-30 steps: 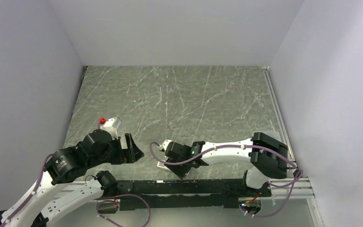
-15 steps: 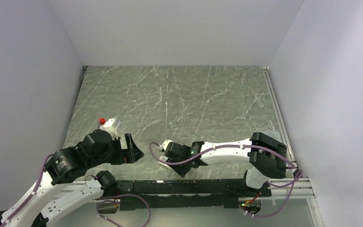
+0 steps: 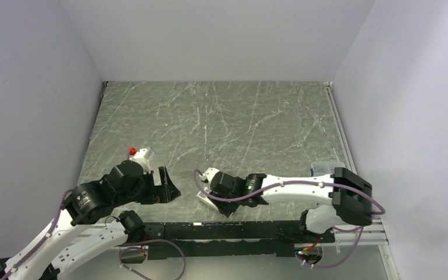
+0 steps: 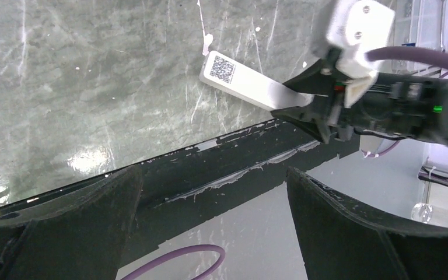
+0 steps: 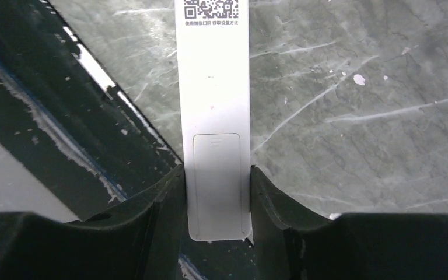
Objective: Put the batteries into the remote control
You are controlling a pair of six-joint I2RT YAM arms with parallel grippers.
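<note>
- The slim white rectangular remote control (image 5: 213, 105) is running off the top edge of the right wrist view, which is cropping its printed QR code.
- In the left wrist view its near end is vanishing between the black fingers of the right gripper (image 5: 216, 172); from above, that gripper is covering it partly.
- The small white object with a red cap (image 3: 139, 153) is showing too small to identify.
- A clear plastic piece (image 3: 325, 168) is peeking from behind the right arm.

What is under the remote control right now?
Marble table and its dark front edge. The remote control, gripped between the right fingers, faces back up, so its underside is hidden.
</note>
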